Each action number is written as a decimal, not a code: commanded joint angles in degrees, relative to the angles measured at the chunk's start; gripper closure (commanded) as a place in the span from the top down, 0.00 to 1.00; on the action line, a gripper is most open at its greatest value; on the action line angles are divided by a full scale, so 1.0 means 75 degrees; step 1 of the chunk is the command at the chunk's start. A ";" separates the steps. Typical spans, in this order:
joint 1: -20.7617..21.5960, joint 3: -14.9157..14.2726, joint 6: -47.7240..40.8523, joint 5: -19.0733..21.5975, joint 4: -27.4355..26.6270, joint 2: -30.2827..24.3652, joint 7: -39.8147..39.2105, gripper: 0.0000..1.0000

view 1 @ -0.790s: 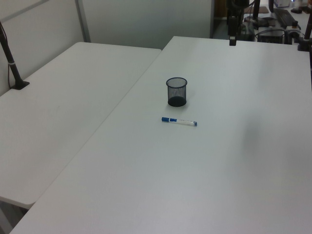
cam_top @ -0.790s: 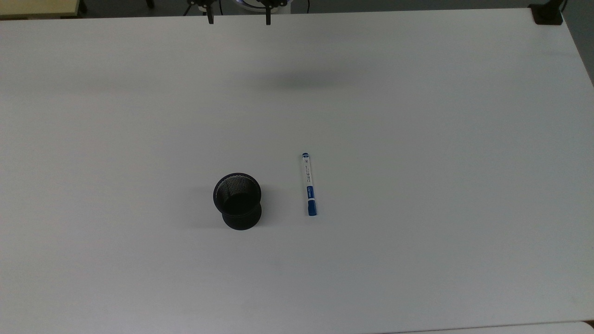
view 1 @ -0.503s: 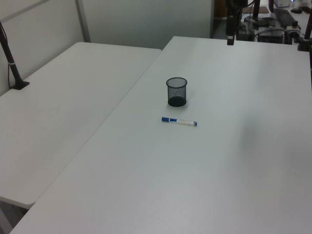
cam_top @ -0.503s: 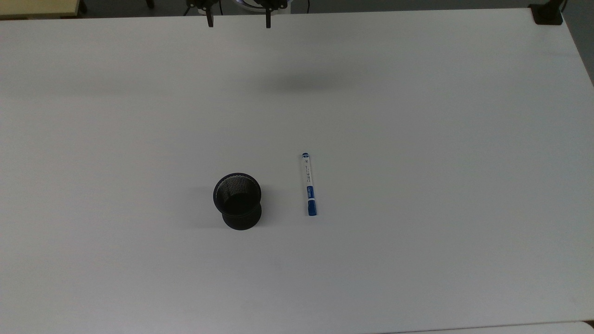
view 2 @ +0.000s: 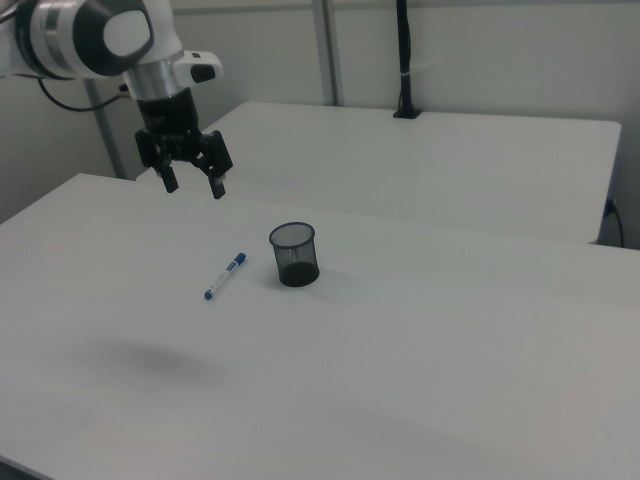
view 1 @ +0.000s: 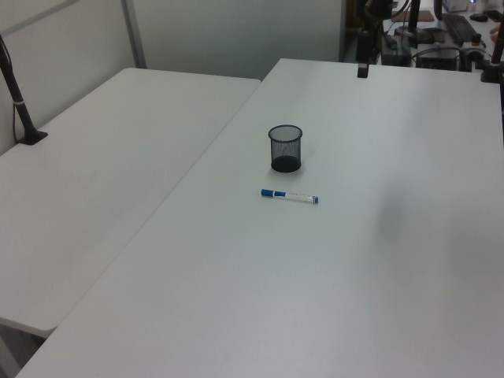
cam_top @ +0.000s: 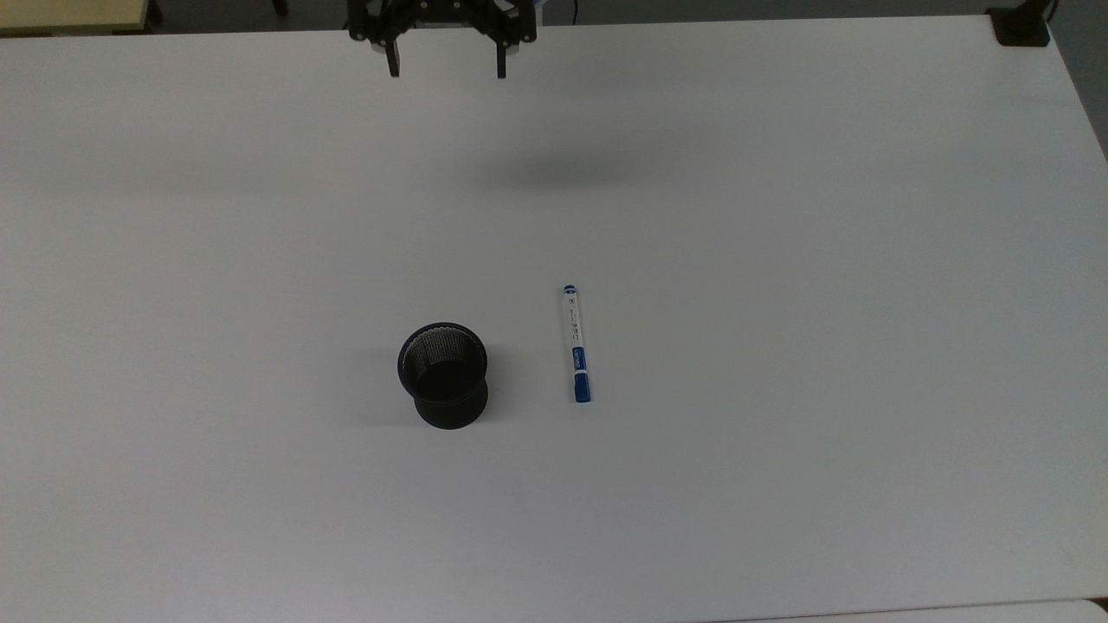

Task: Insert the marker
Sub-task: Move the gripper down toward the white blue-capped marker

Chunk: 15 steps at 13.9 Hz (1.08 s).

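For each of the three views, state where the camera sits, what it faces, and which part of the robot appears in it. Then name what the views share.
Top view: overhead, looking straight down on the white table; the open gripper enters at the upper edge.
Left view: raised beside the table, looking along it at the mesh cup and the marker; the gripper hangs at the far end.
Right view: raised at the opposite side, looking across the table; the arm and gripper show at the right view's upper left.
Shared: all three hold cup, marker and gripper.
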 commanded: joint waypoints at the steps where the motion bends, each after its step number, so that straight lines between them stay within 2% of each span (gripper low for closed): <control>1: 0.0096 0.0021 0.0651 0.0164 -0.0010 0.0460 -0.0057 1.00; 9: 0.0752 0.0045 0.2115 0.0082 0.0107 0.1784 -0.0034 1.00; 15: 0.1034 0.0033 0.3649 -0.0375 0.0318 0.3062 0.1512 1.00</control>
